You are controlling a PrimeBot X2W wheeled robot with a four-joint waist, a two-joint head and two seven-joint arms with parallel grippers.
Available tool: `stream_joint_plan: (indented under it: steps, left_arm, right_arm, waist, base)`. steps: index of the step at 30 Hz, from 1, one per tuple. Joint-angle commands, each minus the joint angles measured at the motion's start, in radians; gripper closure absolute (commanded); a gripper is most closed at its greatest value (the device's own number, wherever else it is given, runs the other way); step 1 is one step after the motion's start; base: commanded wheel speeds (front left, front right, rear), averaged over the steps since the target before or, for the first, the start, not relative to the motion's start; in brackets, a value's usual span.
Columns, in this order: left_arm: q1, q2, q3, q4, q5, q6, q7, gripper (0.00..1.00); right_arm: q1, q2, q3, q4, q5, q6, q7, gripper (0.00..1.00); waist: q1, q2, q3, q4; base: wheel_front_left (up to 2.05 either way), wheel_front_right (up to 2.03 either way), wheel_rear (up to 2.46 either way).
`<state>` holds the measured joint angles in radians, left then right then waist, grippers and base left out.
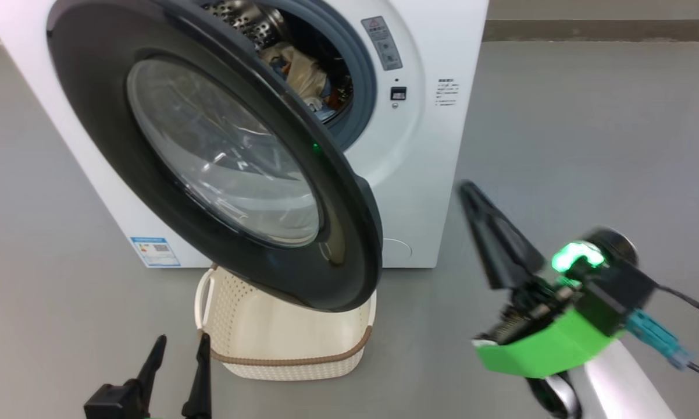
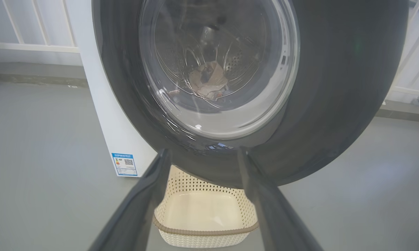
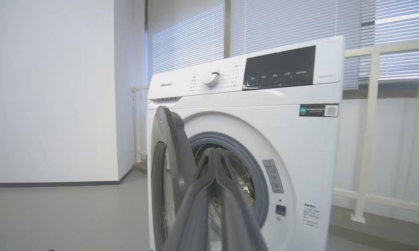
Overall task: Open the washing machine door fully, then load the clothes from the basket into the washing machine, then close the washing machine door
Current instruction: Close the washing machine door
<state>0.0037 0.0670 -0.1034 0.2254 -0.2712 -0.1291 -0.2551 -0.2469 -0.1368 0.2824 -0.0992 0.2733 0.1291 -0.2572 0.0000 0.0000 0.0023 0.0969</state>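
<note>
Closing step looked next | door (image 1: 221,157) stood half open over emptied basket (image 1: 291,343), clothes (image 1: 303,73) inside washer (image 1: 419,145) | door judged stiff, hinged, glossy: push black rim (image 1: 355,244), not glass | left fingers (image 1: 154,361) released, right fingers (image 1: 495,238) clenched on nothing

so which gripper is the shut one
The right gripper, its two fingers pressed together into one point right of the washing machine door; the left gripper has its fingers apart beside the basket.
</note>
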Motion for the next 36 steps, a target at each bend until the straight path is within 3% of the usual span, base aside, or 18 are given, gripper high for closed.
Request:
stream_joint_plan:
  steps: [1, 8, 13, 22, 36]
  left_arm:
    - [-0.036, 0.002, 0.024, -0.02, -0.008, -0.002, -0.007, 0.0]
    - [-0.048, -0.006, 0.004, -0.019, -0.015, -0.002, -0.007, 0.0]
    - [-0.052, -0.008, -0.006, -0.025, -0.016, -0.002, -0.007, 0.0]
    - [-0.062, -0.013, -0.023, -0.044, -0.021, -0.002, -0.007, 0.0]
    - [-0.094, -0.017, -0.025, -0.07, -0.046, -0.002, -0.007, 0.0]
  right_arm:
    - [-0.056, 0.01, 0.058, -0.042, 0.0, 0.002, -0.005, 1.0]
    - [-0.13, 0.025, 0.219, 0.027, 0.034, 0.002, -0.005, 1.0]
    - [-0.129, 0.031, 0.259, 0.127, 0.057, 0.002, -0.005, 1.0]
    - [-0.138, 0.044, 0.21, 0.276, 0.093, 0.002, -0.005, 1.0]
    - [-0.194, 0.001, 0.147, 0.311, 0.086, 0.002, -0.005, 1.0]
  waist:
    - [0.0, 0.0, 0.002, 0.017]
    - [0.0, 0.0, 0.002, 0.072]
    - [0.0, 0.0, 0.008, 0.106]
    - [0.0, 0.0, 0.057, 0.169]
    - [0.0, 0.0, 0.148, 0.205]
  base:
    - [0.0, 0.0, 0.0]
    - [0.0, 0.0, 0.0]
    - [0.0, 0.0, 0.0]
    - [0.0, 0.0, 0.0]
    - [0.0, 0.0, 0.0]
